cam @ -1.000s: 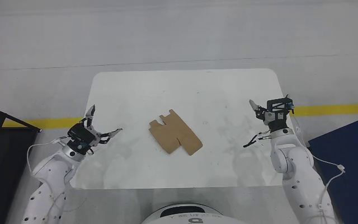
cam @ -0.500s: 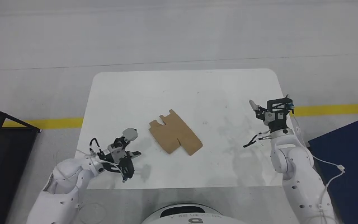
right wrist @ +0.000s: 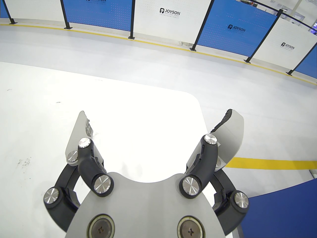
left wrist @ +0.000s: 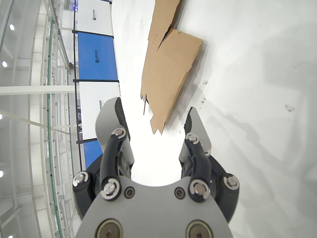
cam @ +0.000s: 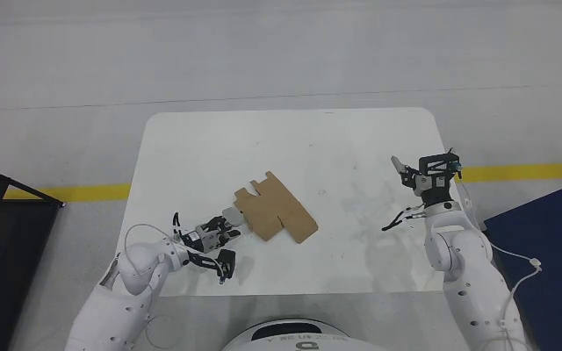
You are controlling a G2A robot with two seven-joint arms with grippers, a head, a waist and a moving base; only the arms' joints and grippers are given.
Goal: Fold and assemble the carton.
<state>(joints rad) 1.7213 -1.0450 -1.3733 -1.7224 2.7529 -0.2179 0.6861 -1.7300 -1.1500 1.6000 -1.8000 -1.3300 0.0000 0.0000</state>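
**As the carton (cam: 277, 208) lies flat, open jaws on either side**

Where the white table (cam: 351, 145) runs closest to the robot, the left gripper (cam: 229, 237) hangs low over the top, jaws spread wide. The carton's near corner pokes in between its fingertips; whether it touches them I cannot tell. The carton is plain brown cardboard, collapsed flat, lying askew near the table's middle, with notched flaps at both ends. Well apart, at the table's right edge, the right gripper (cam: 419, 156) holds its jaws spread too. Beyond, a yellow floor line (cam: 79, 191) crosses the grey floor, and blue-and-white fence panels (right wrist: 99, 3) stand behind.
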